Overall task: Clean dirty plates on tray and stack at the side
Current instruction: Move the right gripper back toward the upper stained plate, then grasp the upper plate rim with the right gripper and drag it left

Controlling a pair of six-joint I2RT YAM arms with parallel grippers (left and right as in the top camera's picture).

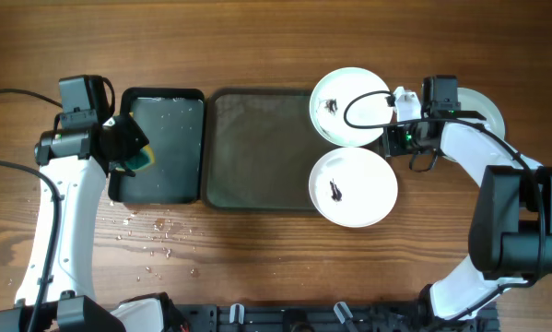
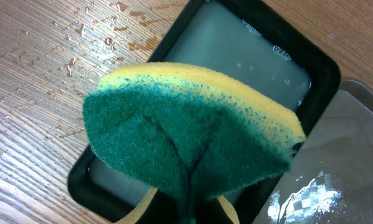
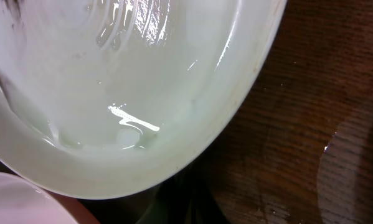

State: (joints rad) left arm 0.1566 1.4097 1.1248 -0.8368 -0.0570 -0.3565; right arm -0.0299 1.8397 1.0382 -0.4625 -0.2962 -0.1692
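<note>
The left pincer (image 1: 128,148) squeezes the green and yellow sponge (image 2: 192,130) over the black tray (image 1: 165,184). The right pincer (image 1: 397,111) is shut just beside the rim of the far plate (image 1: 335,129), at the right end of the grey tray (image 1: 257,148).

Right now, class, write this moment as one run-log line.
left gripper: shut on sponge over black tray; right gripper: shut beside rim of far plate; near plate: smudged, untouched
</note>
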